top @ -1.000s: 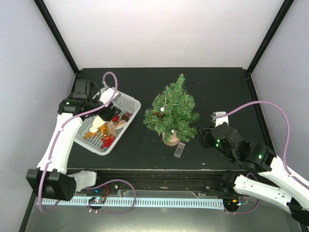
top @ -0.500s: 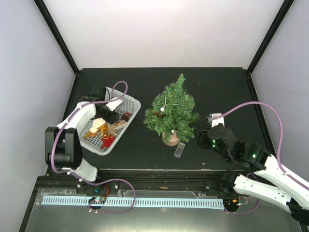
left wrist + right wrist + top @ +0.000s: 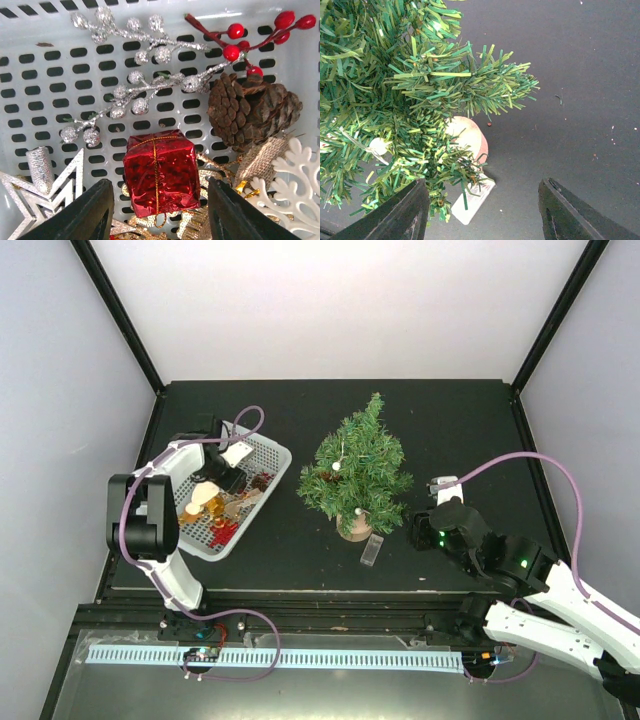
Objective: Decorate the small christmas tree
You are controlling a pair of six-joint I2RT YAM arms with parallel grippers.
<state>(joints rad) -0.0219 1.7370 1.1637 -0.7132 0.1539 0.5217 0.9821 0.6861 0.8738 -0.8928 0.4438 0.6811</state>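
Left gripper (image 3: 160, 185) is down in the white perforated basket (image 3: 50, 65), fingers spread, nothing pinched. A red foil gift box (image 3: 159, 172) with gold string sits between the two fingers, with a gap showing on each side. Around it in the basket: a pine cone (image 3: 250, 112) up-right of the box, a silver glitter berry sprig (image 3: 130, 92) above it, a red berry sprig (image 3: 245, 35) at the top right, a silver star (image 3: 45, 192) at lower left, and a white snowflake (image 3: 285, 185) at lower right beside a burlap piece (image 3: 262, 160). The small christmas tree (image 3: 358, 465) stands upright mid-table on the black table (image 3: 450, 420), just right of the basket and apart from it, on its round wooden base (image 3: 467, 137). A small white ball (image 3: 377, 146) hangs in the branches. A pale rectangular tag (image 3: 371, 550) lies flat on the table just in front of the base. Right gripper (image 3: 484, 184) sits high at the tree's right side, close to the branches, fingers spread and empty. Can't tell whether its left finger touches the needles.
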